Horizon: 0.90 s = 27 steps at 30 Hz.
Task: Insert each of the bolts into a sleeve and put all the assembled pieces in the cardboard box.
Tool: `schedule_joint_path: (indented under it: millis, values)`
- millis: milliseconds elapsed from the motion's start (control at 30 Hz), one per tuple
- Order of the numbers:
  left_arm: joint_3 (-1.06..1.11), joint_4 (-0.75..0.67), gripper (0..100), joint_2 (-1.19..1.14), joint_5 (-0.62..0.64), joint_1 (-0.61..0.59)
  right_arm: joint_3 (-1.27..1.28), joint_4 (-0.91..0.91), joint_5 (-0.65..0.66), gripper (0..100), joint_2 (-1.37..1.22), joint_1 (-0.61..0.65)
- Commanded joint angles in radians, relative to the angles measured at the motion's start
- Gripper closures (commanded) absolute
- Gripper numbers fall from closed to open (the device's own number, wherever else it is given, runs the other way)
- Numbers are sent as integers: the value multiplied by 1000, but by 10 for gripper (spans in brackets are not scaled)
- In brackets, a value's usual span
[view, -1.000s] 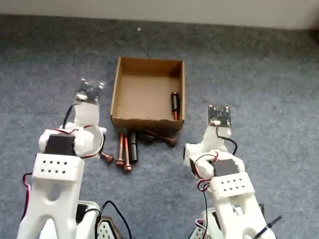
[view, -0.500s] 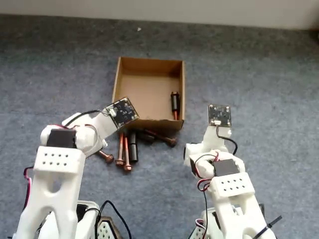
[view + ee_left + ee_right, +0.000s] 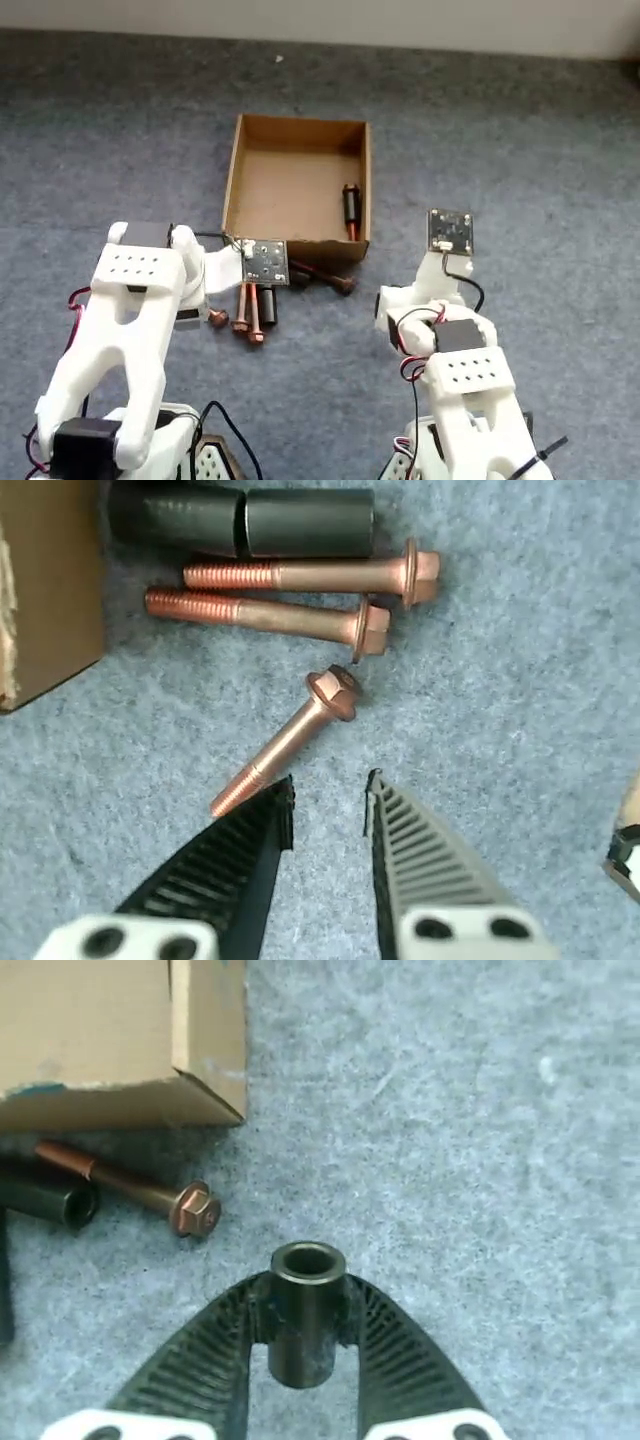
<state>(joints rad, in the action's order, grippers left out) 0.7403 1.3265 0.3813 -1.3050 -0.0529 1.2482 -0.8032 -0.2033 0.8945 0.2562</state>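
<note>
Right hand (image 3: 305,1305) — clasping a sleeve (image 3: 306,1332)

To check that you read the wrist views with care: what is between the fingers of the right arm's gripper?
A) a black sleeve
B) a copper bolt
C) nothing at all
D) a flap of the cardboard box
A: in the right wrist view a black sleeve stands clamped between the fingers of the right gripper, its open end showing.

The cardboard box (image 3: 290,190) sits toward twelve o'clock, an assembled piece (image 3: 351,208) inside at its three o'clock wall. Bolts (image 3: 300,618) and sleeves (image 3: 300,522) lie just outside its six o'clock wall; the right gripper (image 3: 305,1305) holds a sleeve (image 3: 307,1265) at four o'clock.
</note>
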Motion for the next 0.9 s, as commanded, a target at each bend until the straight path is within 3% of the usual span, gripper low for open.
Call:
schedule_joint_path:
  millis: [0,400,667,867]
  values:
    - [-42,12,852,-27,-164,-2,-8,21,-3,994,36,-8]
    - [-154,-18,856,-309,-189,5,-8,21,-5,994,33,-7]
    - [-159,-130,857,-423,-186,15,-8,21,-5,994,33,-7]
    - [-154,-181,857,-435,-66,65,-8,21,-5,994,33,-7]
